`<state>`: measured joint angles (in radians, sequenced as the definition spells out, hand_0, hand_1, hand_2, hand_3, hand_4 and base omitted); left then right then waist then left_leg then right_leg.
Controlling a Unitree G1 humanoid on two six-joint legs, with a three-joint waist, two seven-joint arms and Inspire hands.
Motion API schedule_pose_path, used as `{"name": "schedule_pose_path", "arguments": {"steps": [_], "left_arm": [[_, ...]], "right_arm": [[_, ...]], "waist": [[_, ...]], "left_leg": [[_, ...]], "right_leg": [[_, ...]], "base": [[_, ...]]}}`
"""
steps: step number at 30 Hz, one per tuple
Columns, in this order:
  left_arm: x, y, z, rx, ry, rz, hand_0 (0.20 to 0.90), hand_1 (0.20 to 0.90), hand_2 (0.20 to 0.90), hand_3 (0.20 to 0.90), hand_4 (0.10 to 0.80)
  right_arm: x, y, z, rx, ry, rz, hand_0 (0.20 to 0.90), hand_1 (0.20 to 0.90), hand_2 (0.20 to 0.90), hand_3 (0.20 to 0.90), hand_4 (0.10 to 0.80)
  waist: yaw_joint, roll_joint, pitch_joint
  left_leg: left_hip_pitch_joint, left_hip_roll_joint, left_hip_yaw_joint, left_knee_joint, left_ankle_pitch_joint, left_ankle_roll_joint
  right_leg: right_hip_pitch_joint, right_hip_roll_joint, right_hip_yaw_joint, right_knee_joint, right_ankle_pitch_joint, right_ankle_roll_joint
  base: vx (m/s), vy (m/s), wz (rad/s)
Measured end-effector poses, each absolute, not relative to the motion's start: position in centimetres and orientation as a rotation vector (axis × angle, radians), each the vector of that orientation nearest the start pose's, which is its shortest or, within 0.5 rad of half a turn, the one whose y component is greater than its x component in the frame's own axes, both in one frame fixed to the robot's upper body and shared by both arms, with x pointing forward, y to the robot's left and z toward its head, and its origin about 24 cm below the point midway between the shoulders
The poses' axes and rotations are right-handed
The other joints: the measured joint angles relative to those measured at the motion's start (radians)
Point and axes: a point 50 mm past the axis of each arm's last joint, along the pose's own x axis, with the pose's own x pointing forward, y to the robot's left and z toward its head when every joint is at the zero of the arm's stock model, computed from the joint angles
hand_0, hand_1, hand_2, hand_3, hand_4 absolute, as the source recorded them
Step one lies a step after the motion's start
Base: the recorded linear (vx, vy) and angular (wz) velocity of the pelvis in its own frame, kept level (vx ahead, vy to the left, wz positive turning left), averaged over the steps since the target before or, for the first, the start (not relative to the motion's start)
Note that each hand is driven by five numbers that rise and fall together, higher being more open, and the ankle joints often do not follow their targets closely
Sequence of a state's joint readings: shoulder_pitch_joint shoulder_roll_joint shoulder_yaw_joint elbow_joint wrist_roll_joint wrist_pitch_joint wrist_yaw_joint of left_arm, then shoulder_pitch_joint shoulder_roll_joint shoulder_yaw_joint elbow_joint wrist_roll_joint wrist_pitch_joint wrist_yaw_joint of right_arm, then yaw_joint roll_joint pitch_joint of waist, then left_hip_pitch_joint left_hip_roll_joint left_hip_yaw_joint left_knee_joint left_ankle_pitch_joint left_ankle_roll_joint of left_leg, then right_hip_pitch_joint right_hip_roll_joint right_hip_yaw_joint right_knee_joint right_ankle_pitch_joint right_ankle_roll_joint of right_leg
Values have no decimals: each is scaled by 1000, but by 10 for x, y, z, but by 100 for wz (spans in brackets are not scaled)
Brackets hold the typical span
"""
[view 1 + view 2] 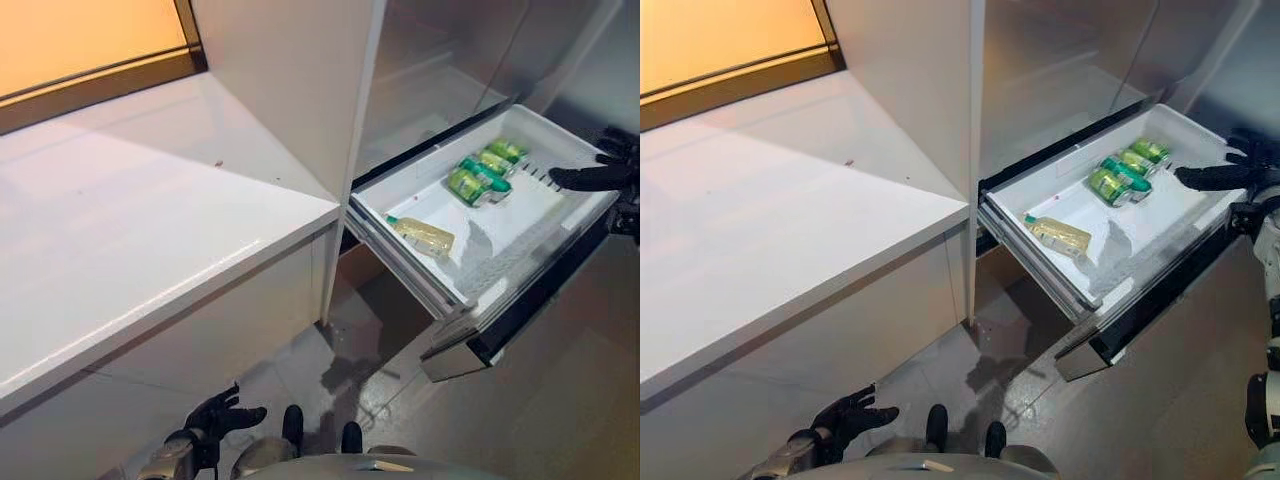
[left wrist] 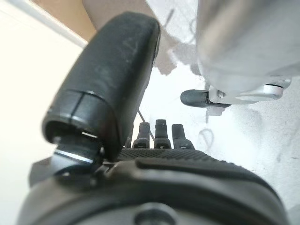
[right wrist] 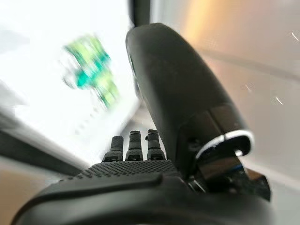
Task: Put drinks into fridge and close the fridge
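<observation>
in the left eye view the fridge drawer (image 1: 420,190) stands pulled out, holding four green cans (image 1: 487,168) side by side and one pale bottle (image 1: 424,236) lying nearer the front. the right hand (image 1: 592,177) reaches over the drawer's far rim with fingers straight, holding nothing. the left hand (image 1: 222,414) hangs low by the white counter (image 1: 150,230), fingers spread.

the right eye view adds more of the right arm.

the left wrist view shows relaxed fingers (image 2: 161,131) over bare floor (image 2: 243,140).

the right wrist view shows the cans as a green blur.

Silver-grey arms — dark robot hand (image 1: 1215,177)
</observation>
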<state>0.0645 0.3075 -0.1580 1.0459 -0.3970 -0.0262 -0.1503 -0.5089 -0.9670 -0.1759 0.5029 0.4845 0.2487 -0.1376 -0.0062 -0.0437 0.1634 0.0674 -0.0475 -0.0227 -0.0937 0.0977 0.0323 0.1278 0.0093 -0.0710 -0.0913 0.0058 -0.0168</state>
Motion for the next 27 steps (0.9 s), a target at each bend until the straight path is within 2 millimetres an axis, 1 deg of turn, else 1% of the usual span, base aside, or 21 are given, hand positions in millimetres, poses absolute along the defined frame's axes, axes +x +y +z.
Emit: {"name": "schedule_pose_path", "arguments": {"steps": [1,2,3,5,7,8,11,15,16,17,18,19,21,23,24,25,26,27], "left_arm": [[99,242,-149,-76,1073,105,900,900,900,900,800],[96,240,-151,-83,1084,102,900,900,900,900,800],[88,237,-153,-92,1102,102,900,900,900,900,800],[81,233,-156,-99,1127,100,900,900,900,900,800],[79,232,-157,-100,1134,100,900,900,900,900,800],[77,232,-158,-97,1139,99,900,900,900,900,800],[74,230,-159,-84,1142,89,900,900,900,900,800],[73,229,-159,-76,1147,79,900,900,900,900,800],[73,229,-159,-73,1147,75,900,900,900,900,800],[74,228,-159,-68,1148,68,900,900,900,900,800],[76,227,-159,-61,1145,59,900,900,900,900,800],[82,227,-158,-57,1133,53,900,900,900,900,800],[92,225,-156,-51,1111,42,900,900,900,900,800],[103,224,-154,-40,1087,32,900,900,900,900,800],[106,224,-153,-38,1080,31,900,900,900,900,800],[116,223,-150,-35,1053,26,900,900,900,900,800],[124,223,-148,-36,1029,23,900,900,900,900,800],[131,222,-146,-37,1012,20,900,900,900,900,800]], "right_arm": [[293,-394,204,-238,-46,-608,900,900,900,900,800],[288,-393,203,-198,-114,-648,900,900,900,900,800],[285,-392,200,-159,-160,-684,900,900,900,900,800],[278,-394,191,-80,-206,-753,900,900,900,900,800],[274,-395,183,-31,-216,-799,900,900,900,900,800],[270,-396,177,4,-227,-832,900,900,900,900,800],[263,-394,155,196,-274,-950,900,900,900,900,800],[256,-391,127,336,-242,-1023,900,900,900,900,800],[254,-388,117,378,-229,-1037,900,900,900,900,800],[253,-387,110,419,-216,-1050,900,900,900,900,800],[253,-387,105,450,-207,-1061,900,900,900,900,800],[252,-387,100,483,-208,-1071,900,900,900,900,800],[251,-387,93,553,-194,-1084,900,900,900,900,800],[250,-388,91,605,-196,-1075,900,900,900,900,800],[251,-388,90,614,-197,-1071,900,900,900,900,800],[252,-388,91,659,-205,-1057,900,900,900,900,800],[254,-387,91,691,-210,-1051,900,900,900,900,800],[254,-387,90,719,-207,-1052,900,900,900,900,800]], "waist": [[-1,2,-7],[-6,6,-15],[-14,11,-26],[-19,17,-41],[-23,22,-45],[-23,24,-48],[-24,31,-57],[-25,34,-58],[-25,34,-58],[-25,33,-57],[-23,33,-52],[-22,35,-31],[-18,33,7],[-15,33,32],[-15,33,39],[-15,28,63],[-13,26,81],[-4,27,94]], "left_leg": [[0,0,2,0,-2,1],[4,0,5,0,-3,2],[6,0,9,0,-4,2],[8,0,13,0,-5,2],[9,1,15,0,-5,2],[9,1,15,0,-5,2],[12,1,20,1,-3,6],[21,1,24,5,-3,6],[24,2,26,6,-5,6],[26,2,28,5,-5,7],[24,1,30,13,-8,8],[21,-1,30,44,-21,10],[-4,-6,27,124,-63,13],[-52,-13,26,203,-98,15],[-64,-16,26,221,-104,16],[-116,-27,22,300,-125,24],[-154,-33,23,360,-152,28],[-178,-35,24,396,-165,30]], "right_leg": [[-1,0,4,0,0,0],[0,0,7,0,0,0],[2,0,9,0,0,0],[2,0,13,0,0,0],[2,0,16,0,0,0],[3,0,16,0,0,0],[3,1,25,0,0,0],[6,2,32,5,2,-3],[6,2,33,11,-2,2],[7,2,33,14,-2,1],[1,2,33,26,-7,1],[0,-1,32,55,-21,3],[-29,-9,29,141,-63,2],[-91,-20,24,247,-114,4],[-107,-23,23,275,-127,5],[-165,-32,18,377,-167,8],[-206,-41,17,441,-195,6],[-230,-49,18,479,-210,7]], "base": [[38,-3,-17],[41,-8,-14],[51,-12,-10],[47,-11,-6],[64,-17,-3],[96,-33,-3],[74,-33,-6],[63,-41,-5],[50,-58,-5],[30,-47,-5],[33,-45,-1],[27,-37,4],[1,-31,6],[-49,-21,5],[-76,-16,11],[-47,-6,13],[-77,-4,13],[-96,5,6]]}}
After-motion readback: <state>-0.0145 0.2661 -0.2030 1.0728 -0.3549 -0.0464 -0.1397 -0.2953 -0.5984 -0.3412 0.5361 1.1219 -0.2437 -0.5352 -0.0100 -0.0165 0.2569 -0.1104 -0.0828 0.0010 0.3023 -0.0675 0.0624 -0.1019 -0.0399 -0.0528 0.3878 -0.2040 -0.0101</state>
